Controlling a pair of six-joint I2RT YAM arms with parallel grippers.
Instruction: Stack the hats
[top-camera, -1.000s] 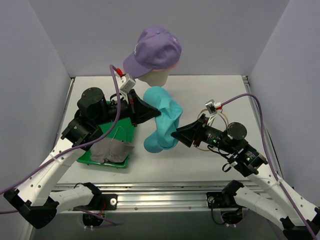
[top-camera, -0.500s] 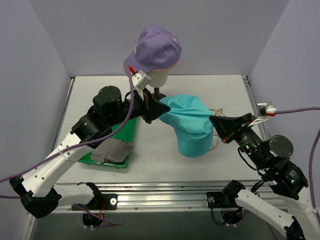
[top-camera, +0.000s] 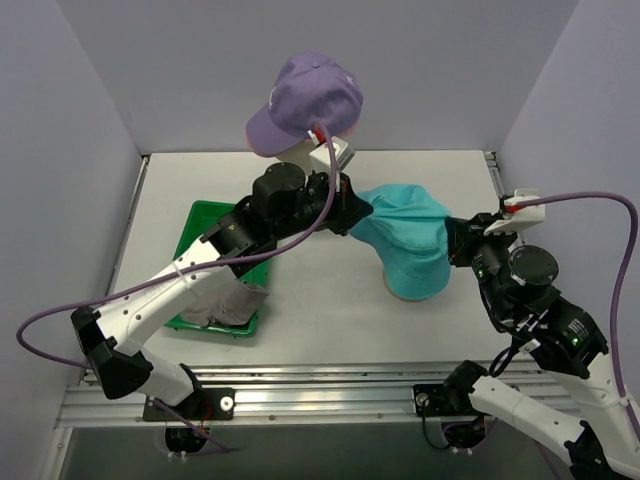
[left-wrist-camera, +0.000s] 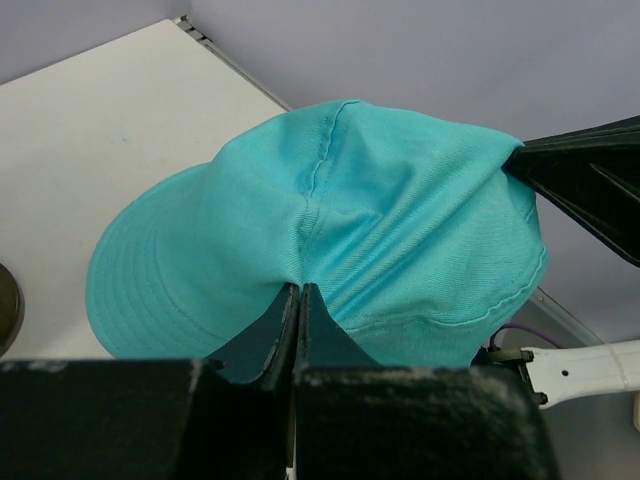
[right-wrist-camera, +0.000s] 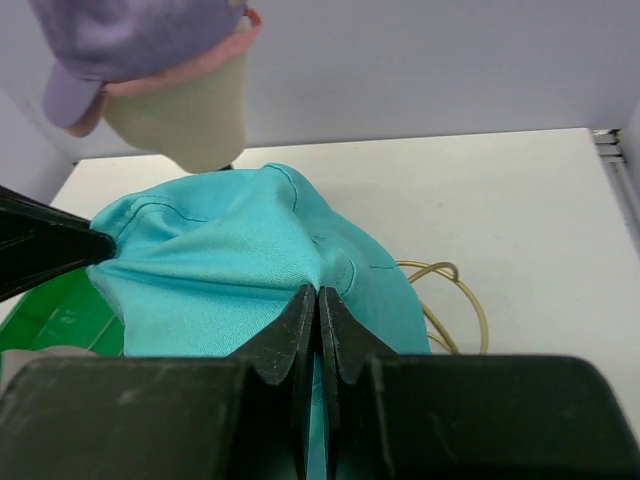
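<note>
Left claw (left-wrist-camera: 300, 292) and right claw (right-wrist-camera: 319, 295) are pinched shut on opposite edges of the soft teal fabric baseball cap (top-camera: 412, 250), right of centre. This looks like the carrying step; next it likely needs lowering over the far lavender baseball cap (top-camera: 305, 100).

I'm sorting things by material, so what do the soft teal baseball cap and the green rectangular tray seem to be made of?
The teal baseball cap looks like woven cotton-type twill, matte: fine diagonal weave, stitched seams and soft creases show. The green tray seems moulded plastic, smooth and evenly coloured with a raised rim, though the view is too distant to be sure.
</note>
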